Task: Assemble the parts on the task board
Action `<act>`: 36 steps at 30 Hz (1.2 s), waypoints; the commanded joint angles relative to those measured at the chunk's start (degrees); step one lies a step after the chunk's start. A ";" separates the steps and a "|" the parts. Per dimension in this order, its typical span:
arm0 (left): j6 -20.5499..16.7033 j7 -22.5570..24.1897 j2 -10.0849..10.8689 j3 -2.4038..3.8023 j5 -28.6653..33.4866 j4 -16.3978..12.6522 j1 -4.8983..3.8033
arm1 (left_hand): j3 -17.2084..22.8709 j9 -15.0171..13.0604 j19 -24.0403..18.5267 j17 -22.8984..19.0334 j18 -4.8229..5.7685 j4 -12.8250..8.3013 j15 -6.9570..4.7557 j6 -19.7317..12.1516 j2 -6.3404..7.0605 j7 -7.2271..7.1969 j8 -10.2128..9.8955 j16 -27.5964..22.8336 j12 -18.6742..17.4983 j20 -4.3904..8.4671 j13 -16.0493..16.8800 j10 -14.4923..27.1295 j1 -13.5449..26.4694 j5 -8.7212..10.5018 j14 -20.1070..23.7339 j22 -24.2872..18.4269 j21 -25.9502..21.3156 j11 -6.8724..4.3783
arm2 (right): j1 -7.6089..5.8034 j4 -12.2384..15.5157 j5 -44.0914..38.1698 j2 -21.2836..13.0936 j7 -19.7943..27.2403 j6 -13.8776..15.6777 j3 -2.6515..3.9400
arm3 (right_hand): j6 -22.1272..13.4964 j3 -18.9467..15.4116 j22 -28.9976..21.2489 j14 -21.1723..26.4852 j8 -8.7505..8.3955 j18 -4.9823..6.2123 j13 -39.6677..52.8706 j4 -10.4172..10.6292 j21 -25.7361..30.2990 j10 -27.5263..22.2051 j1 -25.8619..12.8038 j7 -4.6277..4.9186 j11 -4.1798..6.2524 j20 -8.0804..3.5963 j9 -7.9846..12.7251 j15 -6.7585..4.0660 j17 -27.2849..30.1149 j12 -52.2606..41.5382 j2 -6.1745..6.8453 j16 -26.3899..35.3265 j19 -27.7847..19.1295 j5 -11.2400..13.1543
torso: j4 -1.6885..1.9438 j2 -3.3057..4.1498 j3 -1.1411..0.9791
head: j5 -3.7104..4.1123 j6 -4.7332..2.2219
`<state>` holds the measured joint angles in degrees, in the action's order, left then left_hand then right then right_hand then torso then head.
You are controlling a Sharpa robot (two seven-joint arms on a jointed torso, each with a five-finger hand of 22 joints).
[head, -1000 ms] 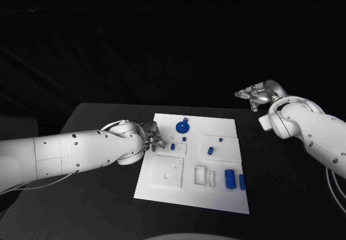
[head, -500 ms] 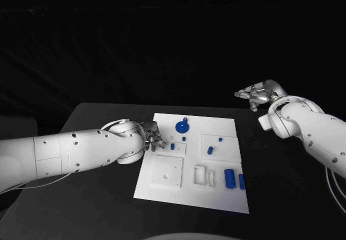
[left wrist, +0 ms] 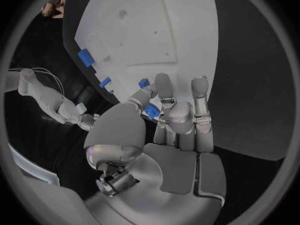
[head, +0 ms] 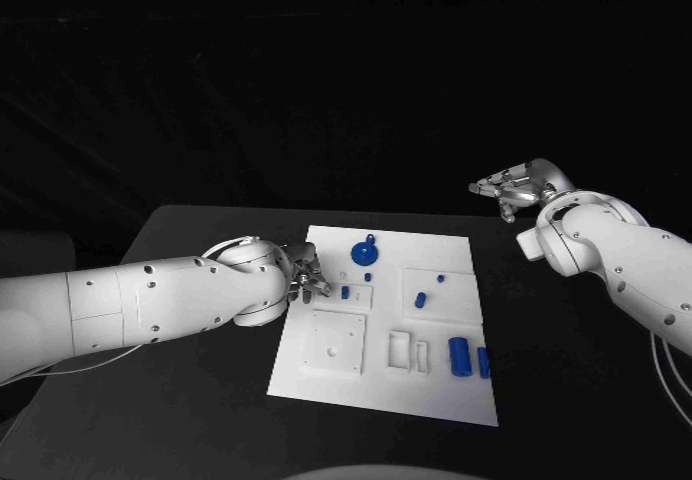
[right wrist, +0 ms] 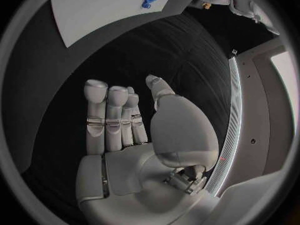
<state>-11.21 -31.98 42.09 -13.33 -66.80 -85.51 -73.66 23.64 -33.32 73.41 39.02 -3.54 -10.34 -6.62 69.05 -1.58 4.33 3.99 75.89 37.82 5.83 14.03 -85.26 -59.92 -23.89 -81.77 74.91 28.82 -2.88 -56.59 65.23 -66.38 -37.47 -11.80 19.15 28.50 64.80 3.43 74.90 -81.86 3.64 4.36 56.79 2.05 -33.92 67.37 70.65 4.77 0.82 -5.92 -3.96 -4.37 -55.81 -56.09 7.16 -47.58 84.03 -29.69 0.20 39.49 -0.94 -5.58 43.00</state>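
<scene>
I see the left hand at the left edge of the white board, mid-frame, fingers closed near a small blue part. Right hand upper right, off the board over the black surface, fingers straight and close together, holding nothing. Other blue parts sit across the board, the round one near its top edge.

You can see most of the left hand from the head camera, though its own big white arm covers some of it. In the left wrist view its fingers hide part of a small blue part, but it isn't pinched.
</scene>
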 commanded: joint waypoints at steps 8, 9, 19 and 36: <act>5.99 -1.48 -0.19 -0.59 0.39 0.15 0.69 | 1.11 0.73 -0.29 -0.20 -0.55 -1.42 -0.27 8.65 -0.85 -5.59 -0.08 -0.20 0.02 -0.03 -0.06 -1.57 -0.11 0.34 -0.02 0.97 0.00 -1.64 | 0.03 0.04 -0.15 -0.01 0.27 -0.77 0.00 | -0.19 0.05 3.94 0.13 -0.05 1.06 0.05 0.17 0.00 -0.18 -0.31 -0.13 -0.03 0.40 0.06 -0.10 0.00 0.07 0.04 0.22 2.22 -0.35 | 0.00 0.00 -0.03 | 0.07 0.12; 6.10 -1.48 -0.20 -0.59 0.39 0.16 0.69 | 1.11 0.73 -0.29 -0.20 -0.55 -1.42 -0.27 8.65 -0.85 -5.59 -0.08 -0.20 0.02 -0.03 -0.06 -1.57 -0.11 0.34 -0.02 0.97 0.00 -1.64 | 0.03 0.04 -0.15 -0.01 0.27 -0.77 0.00 | -0.19 0.05 3.94 0.13 -0.05 1.06 0.05 0.17 0.00 -0.18 -0.31 -0.13 -0.03 0.40 0.06 -0.10 0.00 0.07 0.04 0.22 2.22 -0.35 | 0.00 0.00 -0.03 | 0.07 0.12; 7.09 -1.52 -0.39 -0.59 0.43 0.38 0.69 | 0.34 1.06 -0.29 -0.27 -0.45 -0.31 -0.29 9.10 -0.98 -5.76 -0.01 -0.22 0.11 -0.05 -0.12 -1.58 0.38 0.84 -0.02 0.95 -0.19 -1.64 | 0.03 0.01 -0.15 0.00 0.29 -0.78 0.00 | -0.17 0.13 3.94 0.15 -0.04 1.06 0.03 0.23 0.00 -0.20 -0.29 -0.13 -0.03 0.39 0.06 -0.10 0.03 0.10 0.01 0.28 2.21 -0.47 | -0.01 0.03 -0.04 | 0.05 0.10; 0.20 -0.43 0.12 -0.57 0.73 -0.04 0.69 | 4.08 0.51 0.06 0.21 -0.49 1.00 -0.32 9.57 -0.65 -5.93 0.05 0.16 0.42 -0.12 -0.09 -1.58 0.54 7.85 -0.09 1.00 -0.45 -1.76 | 0.03 -0.13 -0.15 -0.08 0.34 -0.81 -0.01 | -0.18 0.25 3.95 0.16 -0.05 1.05 0.01 0.46 -0.04 -0.22 -0.51 -0.13 -0.03 0.39 0.07 -0.10 0.04 0.13 -0.07 0.30 2.20 -0.88 | 0.02 -0.01 -0.02 | 0.19 -0.07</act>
<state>-9.90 -31.83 42.12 -13.28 -66.90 -85.62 -73.78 27.03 -32.91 73.41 39.20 -3.54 -8.97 -6.44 69.07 -2.53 4.33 3.95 75.89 38.04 5.83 13.97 -85.27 -58.99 -16.12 -81.79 74.94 28.60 -2.87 -56.59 65.07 -66.38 -37.54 -11.80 19.07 28.50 64.80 3.59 74.90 -81.86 3.64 4.36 56.79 2.21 -33.92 67.37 70.65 4.77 0.82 -5.92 -3.96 -4.37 -55.82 -56.09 7.16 -47.58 84.03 -30.21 0.18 39.52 -0.95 -5.38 42.95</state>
